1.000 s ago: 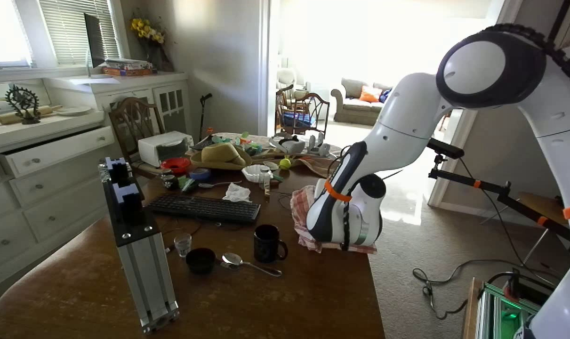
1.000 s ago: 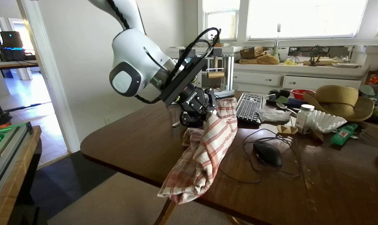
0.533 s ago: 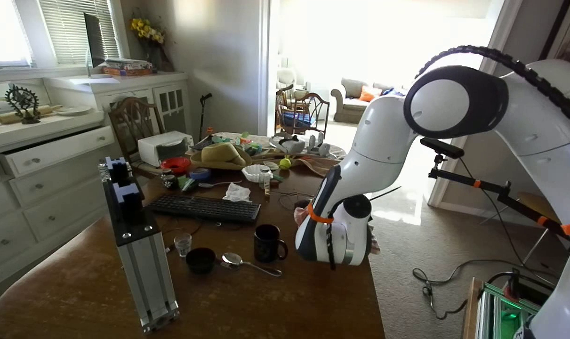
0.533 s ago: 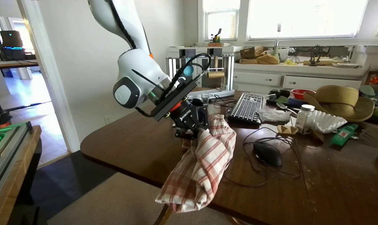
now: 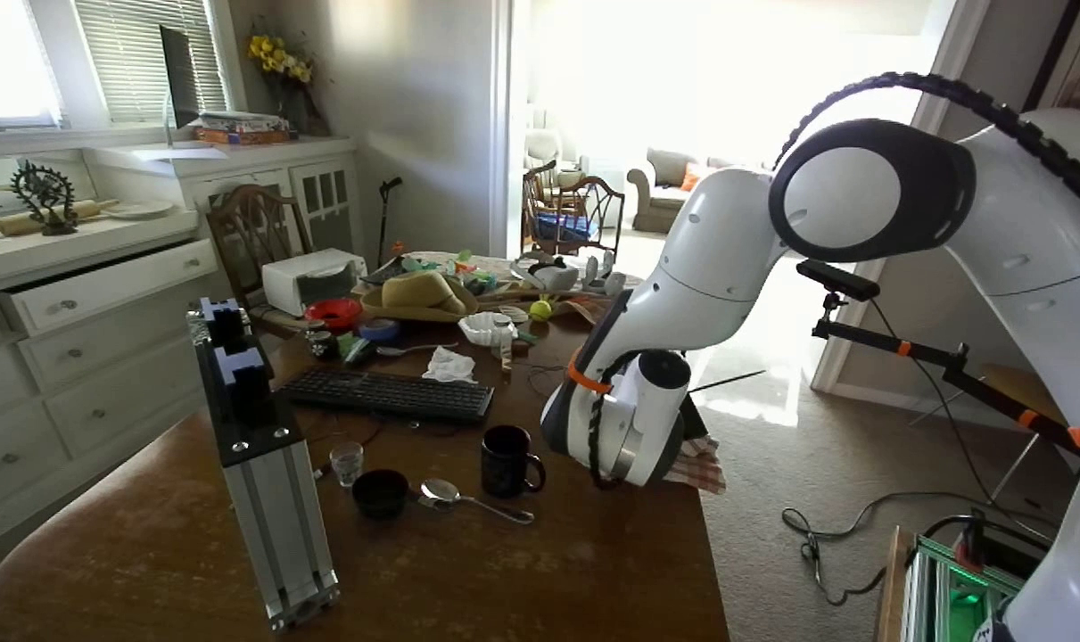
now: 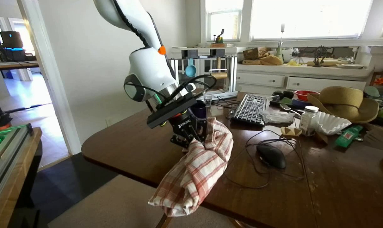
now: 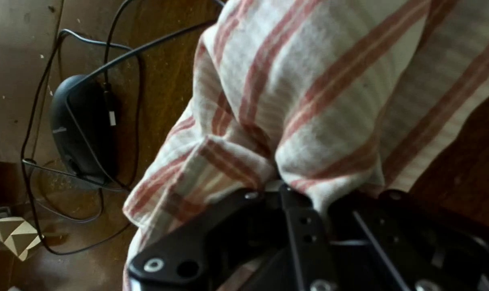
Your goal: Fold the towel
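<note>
Open table (image 6: 131,145) flanks the towel (image 6: 196,177) opposite the obstructing mouse (image 6: 271,155).

A wide doorway (image 5: 502,134) stands glaringly sunlit, an upholstered sofa (image 5: 659,203) beyond; grey-beige carpet (image 5: 758,535) gleams in patches. Slatted blinds (image 5: 147,58) hang above white built-in cabinetry (image 5: 134,343), one drawer (image 5: 116,283) pulled out.

One plaid towel (image 6: 197,177) at an edge of the tabletop (image 6: 131,145); farther in, one computer keyboard (image 6: 250,109), one computer mouse (image 6: 271,155), one mug (image 5: 505,464).
</note>
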Controlling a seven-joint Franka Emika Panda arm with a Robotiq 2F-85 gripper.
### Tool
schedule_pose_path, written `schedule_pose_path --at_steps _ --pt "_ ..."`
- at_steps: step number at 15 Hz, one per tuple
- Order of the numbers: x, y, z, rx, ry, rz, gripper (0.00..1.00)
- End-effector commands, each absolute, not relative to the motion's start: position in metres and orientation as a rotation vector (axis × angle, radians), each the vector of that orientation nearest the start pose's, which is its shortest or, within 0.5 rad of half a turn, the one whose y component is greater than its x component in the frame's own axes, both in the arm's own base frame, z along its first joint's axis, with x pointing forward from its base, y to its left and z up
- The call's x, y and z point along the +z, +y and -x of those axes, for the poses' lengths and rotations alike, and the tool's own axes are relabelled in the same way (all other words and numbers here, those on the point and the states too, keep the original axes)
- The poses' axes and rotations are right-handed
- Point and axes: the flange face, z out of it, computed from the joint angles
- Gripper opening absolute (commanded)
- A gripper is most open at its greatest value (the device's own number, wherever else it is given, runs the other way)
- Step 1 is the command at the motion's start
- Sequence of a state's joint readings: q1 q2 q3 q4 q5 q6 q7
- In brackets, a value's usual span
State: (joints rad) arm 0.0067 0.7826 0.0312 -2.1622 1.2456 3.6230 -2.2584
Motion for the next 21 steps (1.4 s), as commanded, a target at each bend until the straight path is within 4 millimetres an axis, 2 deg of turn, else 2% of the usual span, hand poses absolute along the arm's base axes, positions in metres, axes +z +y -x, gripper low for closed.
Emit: schedule_pose_path --at_steps 1,5,7,8,9,12,17,18,21 --pt "0.079 -0.098 -0.514 0.252 1.278 -2.436 0.03" --pt "0.08 -0.1 -0.536 0.379 1.33 -2.544 0.03" --pt "0.078 -0.103 -0.537 0.376 1.347 -2.625 0.03" --pt "0.082 -0.103 -0.541 0.382 1.38 -2.644 0.36" --pt "0.09 -0.104 -0.541 0.369 1.364 -2.678 0.36" --pt "0.12 -0.101 -0.542 0.32 1.389 -2.811 0.58" --pt "0.176 -0.095 -0.538 0.136 1.397 -3.065 0.96" --pt "0.189 -0.097 -0.542 0.12 1.364 -3.11 0.99" --pt "0.221 -0.104 -0.548 0.119 1.251 -3.21 1.0"
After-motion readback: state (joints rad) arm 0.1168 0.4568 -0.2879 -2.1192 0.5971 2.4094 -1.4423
